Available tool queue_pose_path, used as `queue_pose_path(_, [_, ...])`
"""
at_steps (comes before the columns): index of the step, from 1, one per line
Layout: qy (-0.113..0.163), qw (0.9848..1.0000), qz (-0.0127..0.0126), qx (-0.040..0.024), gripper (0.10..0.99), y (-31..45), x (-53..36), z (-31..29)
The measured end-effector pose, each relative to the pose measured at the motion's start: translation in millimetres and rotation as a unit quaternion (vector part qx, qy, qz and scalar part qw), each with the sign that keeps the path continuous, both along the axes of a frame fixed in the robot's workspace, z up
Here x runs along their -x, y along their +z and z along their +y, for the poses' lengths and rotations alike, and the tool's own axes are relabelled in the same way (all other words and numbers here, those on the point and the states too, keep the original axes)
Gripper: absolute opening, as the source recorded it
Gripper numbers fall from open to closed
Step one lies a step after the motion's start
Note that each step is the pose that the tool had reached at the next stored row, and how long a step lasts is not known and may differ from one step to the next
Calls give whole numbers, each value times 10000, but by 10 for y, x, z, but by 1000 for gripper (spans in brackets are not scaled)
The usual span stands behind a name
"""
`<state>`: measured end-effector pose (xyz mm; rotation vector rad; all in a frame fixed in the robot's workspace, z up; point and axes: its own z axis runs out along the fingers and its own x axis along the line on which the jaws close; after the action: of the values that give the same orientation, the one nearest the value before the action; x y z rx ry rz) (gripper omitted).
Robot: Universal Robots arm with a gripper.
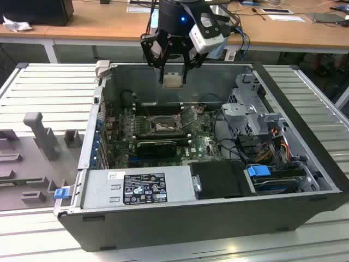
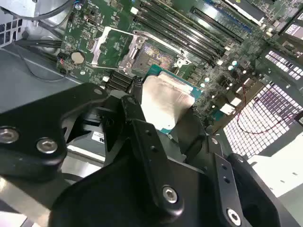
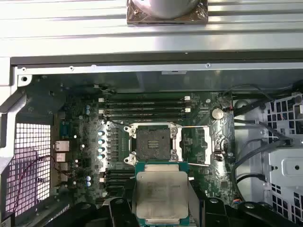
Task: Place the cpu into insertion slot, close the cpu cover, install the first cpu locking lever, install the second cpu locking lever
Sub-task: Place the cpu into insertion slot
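- Starting with the biggest thing: the open computer case point(image 1: 218, 218) lies on its side on the slatted table point(image 1: 49, 87), insides facing up.
- The green motherboard point(image 1: 203, 143) covers the case floor. In the exterior view it sits toward 9 o'clock of the drive cages.
- The gripper point(image 1: 173, 82) hangs over the case's far wall, at about 12 o'clock of the board in the exterior view. Its fingers point(image 2: 136, 106) are pinched in on the cpu from two opposite edges, with nothing else in its grasp.
- The cpu cover point(image 3: 199, 144) is swung open and sits right beside the socket, so the opening isn't blocked.
- The insertion slot point(image 3: 153, 143) is bare, with its dark centre showing inside the grey rim. In the exterior view it's at roughly 6 o'clock of the held chip, down on the board and well apart from it.
- The cpu point(image 3: 162, 196) is up in the air between the fingers, pale lid facing up and looking about level. It's not seated yet.
- My take on handling: the chip is light, thin and stiff, so weight's no issue. The smooth metal edges look slippery, though, and the underside contacts and socket pins are surely fragile. Edges are the place to hold it, like now. Keep it flat and don't force it.
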<state>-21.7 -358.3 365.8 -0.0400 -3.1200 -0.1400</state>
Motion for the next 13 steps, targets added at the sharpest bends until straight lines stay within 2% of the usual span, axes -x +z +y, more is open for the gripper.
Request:
queue_pose_path(1, [-4,10000,0,0,529,0,0,0])
queue_pose_path(3, [-333,9994,0,0,529,0,0,0])
queue_pose_path(5, [-712,9975,0,0,529,-1,0,0])
queue_pose_path(6, [-803,9968,0,0,529,-1,2,0])
queue_pose_path(8, [-855,9963,0,0,529,-6,12,0])
queue_pose_path(13, [-857,9963,1,1,529,-21,13,0])
